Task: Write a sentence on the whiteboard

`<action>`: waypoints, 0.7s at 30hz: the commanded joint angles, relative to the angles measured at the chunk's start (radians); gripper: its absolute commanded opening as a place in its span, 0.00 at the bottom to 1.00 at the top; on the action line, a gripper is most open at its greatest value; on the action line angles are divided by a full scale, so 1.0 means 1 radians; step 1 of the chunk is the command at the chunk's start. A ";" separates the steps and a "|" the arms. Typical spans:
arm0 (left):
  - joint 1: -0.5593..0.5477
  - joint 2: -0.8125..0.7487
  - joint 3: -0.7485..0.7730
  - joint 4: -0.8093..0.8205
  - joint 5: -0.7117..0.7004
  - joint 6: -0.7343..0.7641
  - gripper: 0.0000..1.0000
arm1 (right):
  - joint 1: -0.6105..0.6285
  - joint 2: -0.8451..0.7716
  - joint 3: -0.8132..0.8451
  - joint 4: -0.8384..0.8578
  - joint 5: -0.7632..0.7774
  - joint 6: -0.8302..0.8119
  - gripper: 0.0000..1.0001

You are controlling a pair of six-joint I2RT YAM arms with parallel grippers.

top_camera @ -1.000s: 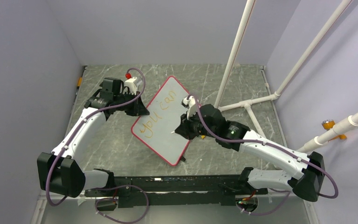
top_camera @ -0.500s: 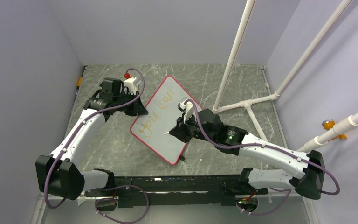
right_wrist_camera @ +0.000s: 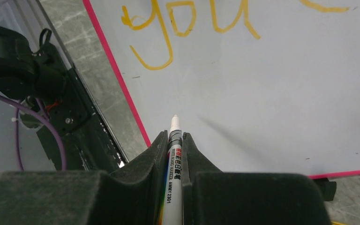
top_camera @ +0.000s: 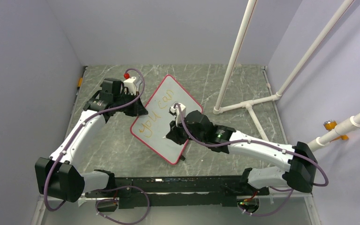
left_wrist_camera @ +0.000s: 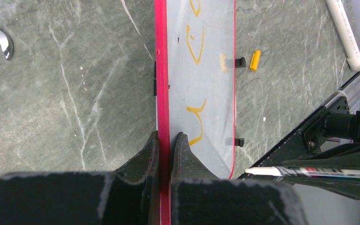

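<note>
Right tool [right_wrist_camera: 176, 136] clenched on a white marker [right_wrist_camera: 173, 161], tip poking out toward 12 o'clock over blank board under "you". Can't tell if the tip touches; a faint shadow beside it suggests it's just off the surface.

Left tool [left_wrist_camera: 165, 138] clamped on the red frame of the whiteboard [top_camera: 168, 93], edge pinched between both fingers.

The whiteboard sits mid-tabletop [top_camera: 108, 145] on a diagonal, between the two arms. The sentence [top_camera: 155, 114] so far reads "you can", in orange, running toward 1 o'clock; the second line isn't started.

A yellow cap [left_wrist_camera: 255, 60] lies on the tabletop just past the board's far edge.

Risks, as judgement:
- The board is held at one edge only, so pen pressure could pivot or flex it and make the strokes wobble.
- The marker could slide back in the grip if pushed down hard.
- The tip is near the frame at 7 o'clock, so a start too far that way runs off the board.
- The right wrist or its cable could drag over the orange ink and smear it.
</note>
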 commanded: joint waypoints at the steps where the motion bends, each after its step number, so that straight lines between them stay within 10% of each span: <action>1: 0.012 0.001 0.002 0.023 -0.220 0.107 0.00 | 0.006 0.043 0.029 0.082 -0.045 -0.030 0.00; 21: 0.011 -0.007 0.001 0.024 -0.208 0.107 0.00 | 0.006 0.115 0.041 0.161 -0.094 -0.026 0.00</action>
